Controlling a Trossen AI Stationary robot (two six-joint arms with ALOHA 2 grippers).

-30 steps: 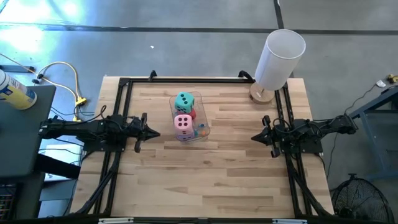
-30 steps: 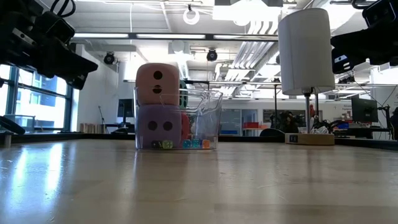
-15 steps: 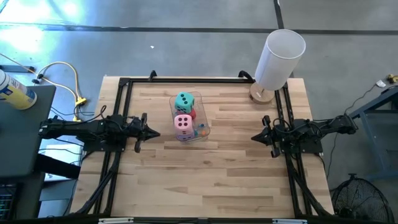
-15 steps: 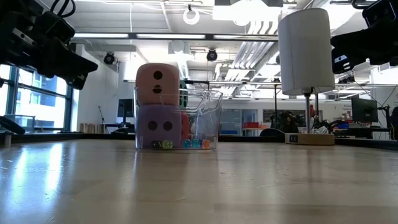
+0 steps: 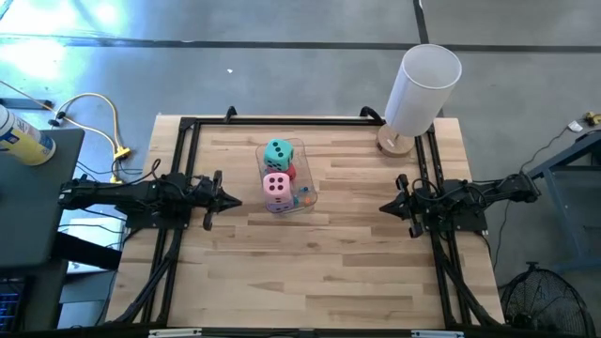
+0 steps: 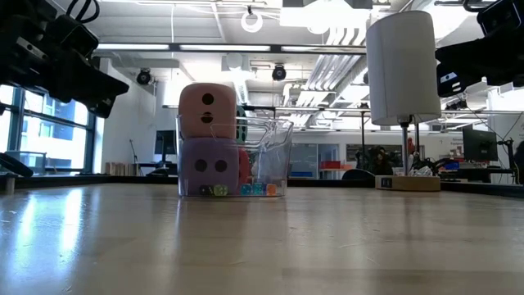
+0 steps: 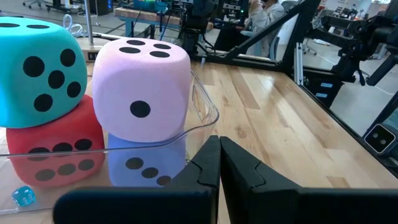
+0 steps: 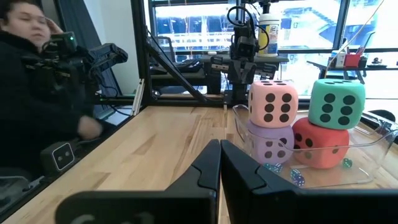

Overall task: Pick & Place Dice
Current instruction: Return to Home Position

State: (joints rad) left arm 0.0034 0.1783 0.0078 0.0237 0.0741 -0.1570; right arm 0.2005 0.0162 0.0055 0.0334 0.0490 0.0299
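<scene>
Dice (image 5: 276, 186) sit stacked inside the clear bin (image 5: 299, 143), just 12 o'clock of tabletop centre. Left fingers (image 5: 228, 200) at 9 o'clock and right fingers (image 5: 390, 206) at 3 o'clock are closed and empty. Recommend a level retreat, wide of the bin.

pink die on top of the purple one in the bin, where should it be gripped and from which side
Likely best from straight above: the pink die sits on the purple die, with most of it above the clear bin's rim. Pinch the two flat faces that look toward the left and right arms; the teal die crowds its far face.
</scene>
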